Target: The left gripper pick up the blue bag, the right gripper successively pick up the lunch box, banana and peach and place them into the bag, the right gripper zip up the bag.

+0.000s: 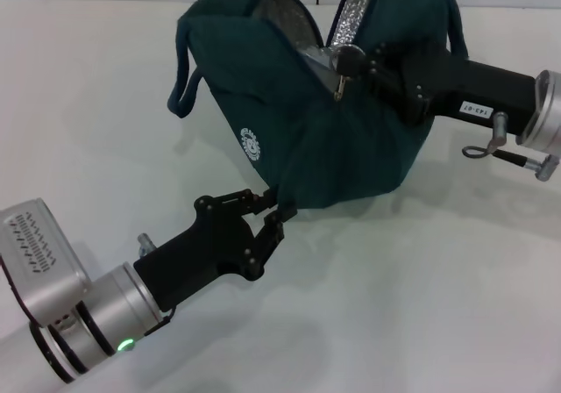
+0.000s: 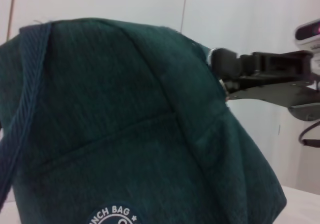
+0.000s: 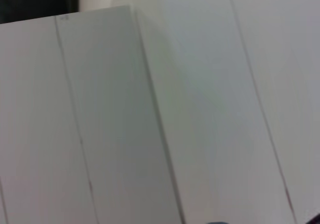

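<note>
Both grippers on the blue bag (image 1: 351,147), which sits on the white table (image 1: 421,305). Left gripper (image 1: 279,207) is closing on its lower corner; right gripper (image 1: 351,64) is clamped on the zipper pull (image 1: 338,88) at the top opening.

Blue bag (image 1: 351,147): teal fabric tote, tilted, at 12 o'clock on the table; zipper partly open, foil lining visible.

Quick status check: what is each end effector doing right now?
Left gripper: closing on the blue bag, at its lower edge.
Right gripper: at the bag's zipper opening; shut.
</note>
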You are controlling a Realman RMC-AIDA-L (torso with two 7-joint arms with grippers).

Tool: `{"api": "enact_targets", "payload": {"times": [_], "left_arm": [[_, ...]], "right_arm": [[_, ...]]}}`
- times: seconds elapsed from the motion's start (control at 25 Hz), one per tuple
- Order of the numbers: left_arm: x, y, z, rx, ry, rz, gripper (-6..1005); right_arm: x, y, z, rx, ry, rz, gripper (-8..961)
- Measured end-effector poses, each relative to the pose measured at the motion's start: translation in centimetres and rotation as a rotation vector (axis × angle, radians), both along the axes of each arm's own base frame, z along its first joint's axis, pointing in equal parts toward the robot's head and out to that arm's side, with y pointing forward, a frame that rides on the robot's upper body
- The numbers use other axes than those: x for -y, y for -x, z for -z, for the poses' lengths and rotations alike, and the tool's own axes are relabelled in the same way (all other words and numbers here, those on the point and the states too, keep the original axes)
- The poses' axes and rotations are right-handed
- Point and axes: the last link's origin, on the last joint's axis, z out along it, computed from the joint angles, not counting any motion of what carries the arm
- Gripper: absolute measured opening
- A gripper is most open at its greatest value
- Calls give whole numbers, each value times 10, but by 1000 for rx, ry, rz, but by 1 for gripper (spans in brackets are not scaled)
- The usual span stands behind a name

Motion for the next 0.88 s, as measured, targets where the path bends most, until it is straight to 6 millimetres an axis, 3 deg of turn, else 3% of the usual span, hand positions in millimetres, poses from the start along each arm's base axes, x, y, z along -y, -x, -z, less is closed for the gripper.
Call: {"api": "enact_targets", "payload": {"times": [0.52,0.76,0.88], "left_arm": [[-5,-7,-2,40,-10,5,109],[-10,-13,-5,83,-40,-17,331],[-10,-15,-4,92,-30,-12,365]], "right_arm": [[5,-3,5,5,29,7,56],[15,-7,11,29,71,-18,57],[15,-11,11,39,65,-4,57]]}}
